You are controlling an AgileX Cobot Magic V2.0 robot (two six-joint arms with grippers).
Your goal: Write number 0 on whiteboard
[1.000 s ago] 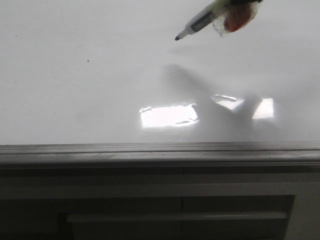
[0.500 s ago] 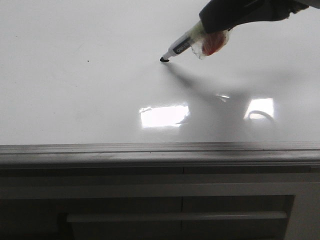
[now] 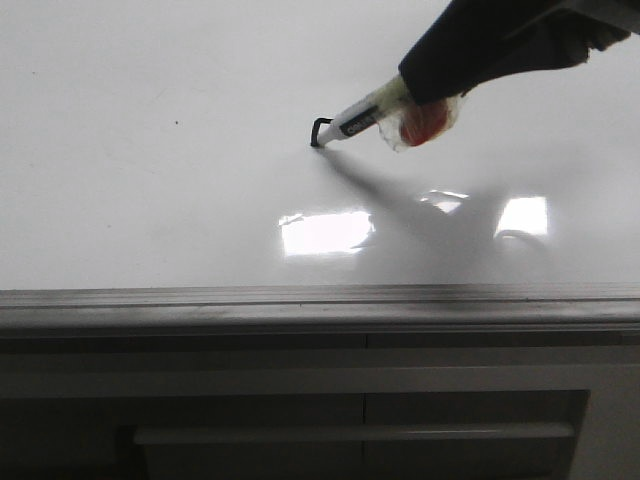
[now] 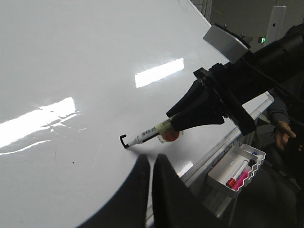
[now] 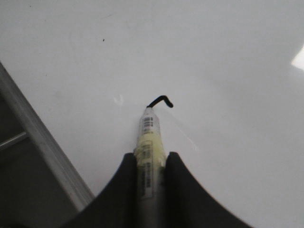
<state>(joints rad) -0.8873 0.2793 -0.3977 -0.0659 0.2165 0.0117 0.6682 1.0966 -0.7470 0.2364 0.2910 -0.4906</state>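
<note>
The whiteboard point(image 3: 150, 200) is a large glossy white board point(image 4: 71, 57) that fills most of every view point(image 5: 213, 71). My right gripper point(image 3: 415, 88) is shut on a white-and-yellow marker point(image 3: 360, 115) whose tip touches the board. At the tip lies a short black hooked line point(image 3: 318, 128), the only ink of the number 0. The right wrist view shows the marker point(image 5: 148, 137) between my right gripper's point(image 5: 150, 159) jaws, with the hooked line point(image 5: 161, 99) just beyond. My left gripper point(image 4: 152, 159) hovers shut and empty near the board's edge, short of the marker point(image 4: 149, 134) and the line point(image 4: 123, 141).
A grey metal rail point(image 3: 320, 300) runs along the board's near edge. A white tray point(image 4: 237, 168) with red and pink markers hangs off the rail. A person's hand point(image 4: 283, 133) shows beyond it. A red lump in clear tape point(image 3: 425, 120) sits on the marker.
The right gripper came down and to the left with the marker. The tip met the board and drew a short hooked line.
</note>
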